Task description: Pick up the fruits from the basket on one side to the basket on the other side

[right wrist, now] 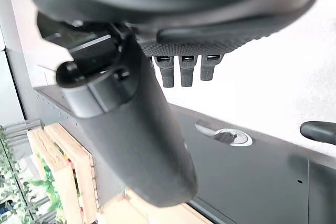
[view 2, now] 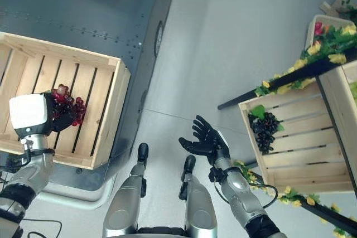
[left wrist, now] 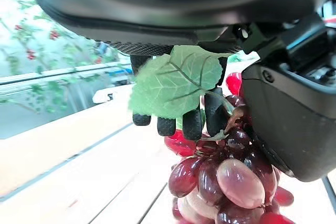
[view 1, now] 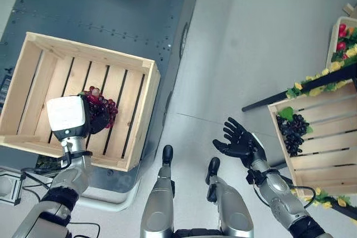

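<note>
Red grapes over the left crate, not yet let go.

The left hand [view 1: 92, 116] clasps the red grapes [view 1: 104, 106] above the left crate [view 1: 142, 110], seemingly unreleased; the right hand [view 1: 237, 140] is spread, empty; dark grapes [view 1: 293, 131] remain in the right crate [view 1: 326, 154].

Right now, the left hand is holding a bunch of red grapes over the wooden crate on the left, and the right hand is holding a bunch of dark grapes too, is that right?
Not quite. The left hand does grip the red grapes over the left crate, but the right hand is open and holds nothing. The dark grapes lie in the right crate, as the left eye view shows.
</note>
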